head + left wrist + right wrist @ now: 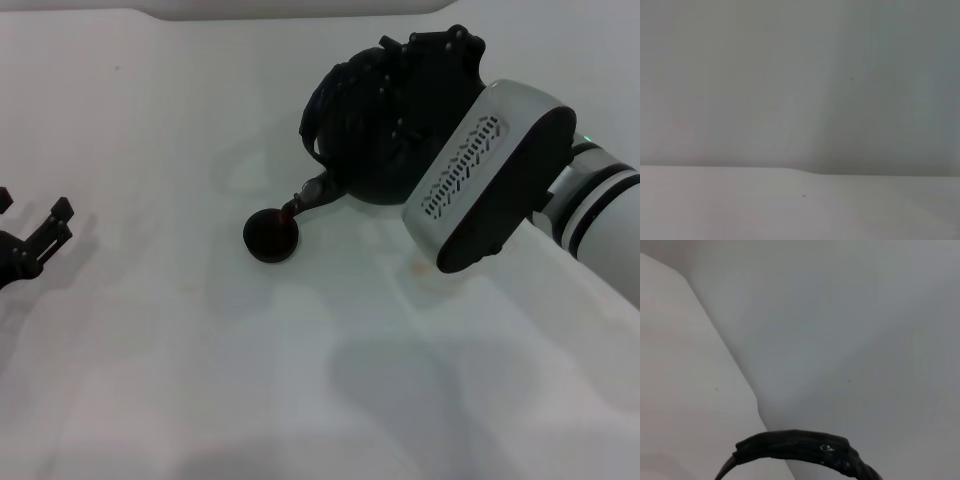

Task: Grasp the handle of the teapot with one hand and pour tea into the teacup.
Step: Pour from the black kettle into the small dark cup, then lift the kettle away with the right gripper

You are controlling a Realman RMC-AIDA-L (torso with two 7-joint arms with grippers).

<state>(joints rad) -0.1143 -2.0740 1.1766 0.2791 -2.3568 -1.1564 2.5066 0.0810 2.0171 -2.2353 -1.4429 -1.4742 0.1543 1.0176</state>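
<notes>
- The teapot (pixel 365 140) is a round, squat, matte black pot, far wider than the cup. It is lifted and tipped toward the robot's left, over the middle of the white counter (pixel 200 380), somewhat toward its far edge.
- Its short curved spout (pixel 310 195) points down and ends right at the rim of the teacup; a reddish-brown bit of tea shows at the spout's tip.
- The teacup (pixel 270 236) is a tiny, round, dark, handleless bowl. It stands upright on the counter just beside and below the teapot, on the pot's left side, with dark liquid inside.
- The handle (pixel 800 447) appears in the right wrist view as a thick black, rough-textured arc. In the head view it shows along the pot's left side.
- The right gripper (pixel 430 70) sits at the top of the teapot where the handle is. Its fingers are nearly closed, held apart by the handle.
- The left gripper (pixel 40 235) rests low near the counter's left edge, well apart from the teapot and teacup, its fingers spread with a wide gap and holding nothing.
</notes>
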